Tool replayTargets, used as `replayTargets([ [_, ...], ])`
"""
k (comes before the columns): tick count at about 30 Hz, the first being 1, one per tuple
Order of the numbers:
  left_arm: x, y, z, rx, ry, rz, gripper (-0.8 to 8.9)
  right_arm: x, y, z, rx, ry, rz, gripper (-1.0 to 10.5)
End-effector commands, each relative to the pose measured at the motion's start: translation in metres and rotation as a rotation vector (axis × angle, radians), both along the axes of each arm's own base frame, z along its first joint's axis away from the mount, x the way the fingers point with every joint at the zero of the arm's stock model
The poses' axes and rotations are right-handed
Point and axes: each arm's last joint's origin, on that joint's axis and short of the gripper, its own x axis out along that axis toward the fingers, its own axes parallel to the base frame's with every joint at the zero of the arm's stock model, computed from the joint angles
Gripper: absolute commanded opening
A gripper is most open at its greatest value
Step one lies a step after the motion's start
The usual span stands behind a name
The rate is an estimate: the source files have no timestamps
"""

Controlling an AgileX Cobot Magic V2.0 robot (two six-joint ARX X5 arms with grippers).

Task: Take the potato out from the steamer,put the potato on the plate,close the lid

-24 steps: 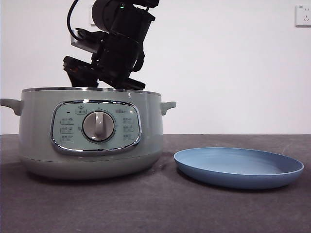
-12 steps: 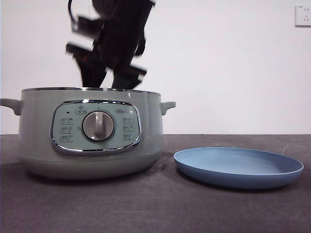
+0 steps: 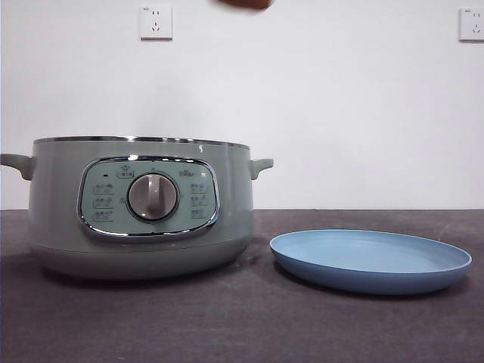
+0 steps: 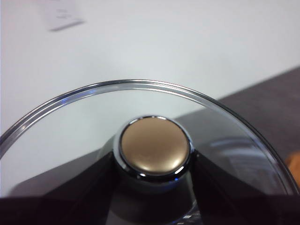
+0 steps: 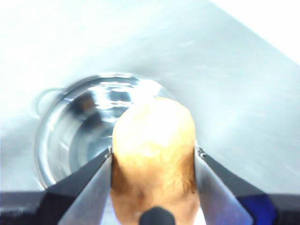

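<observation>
Right gripper (image 5: 153, 157): raised high, jaws clamped at 9 and 3 o'clock on the potato (image 5: 152, 159).
Left gripper (image 4: 154, 164): jaws closed around the knob of the lid (image 4: 154, 151).

Pulled the right gripper (image 5: 153, 157) way up out of the steamer (image 3: 140, 208). A second ago that arm filled the space above the rim; now in the front view only a brown sliver of the potato (image 5: 152, 159) shows at the top edge, clamped between the jaws, and the wall socket (image 3: 155, 22) behind is uncovered.
</observation>
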Motion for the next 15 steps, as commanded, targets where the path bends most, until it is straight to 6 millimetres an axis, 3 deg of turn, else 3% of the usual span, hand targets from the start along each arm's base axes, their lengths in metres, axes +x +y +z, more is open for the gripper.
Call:
replayTargets([
  [1,0.002,-0.003,-0.001,-0.005,0.007,-0.061,-0.09,-0.004,-0.026,0.006,-0.022,0.026,-0.112,-0.1],
  [4,0.013,-0.008,-0.006,-0.012,0.036,-0.107,-0.08,-0.010,-0.056,0.014,-0.008,0.068,-0.208,-0.1],
  [9,0.030,-0.016,-0.015,-0.031,0.085,-0.189,-0.08,-0.001,-0.092,0.021,0.054,0.079,-0.371,-0.1],
  [15,0.043,-0.021,-0.023,-0.031,0.117,-0.207,-0.08,0.015,-0.103,-0.001,0.029,0.167,-0.453,-0.1],
])
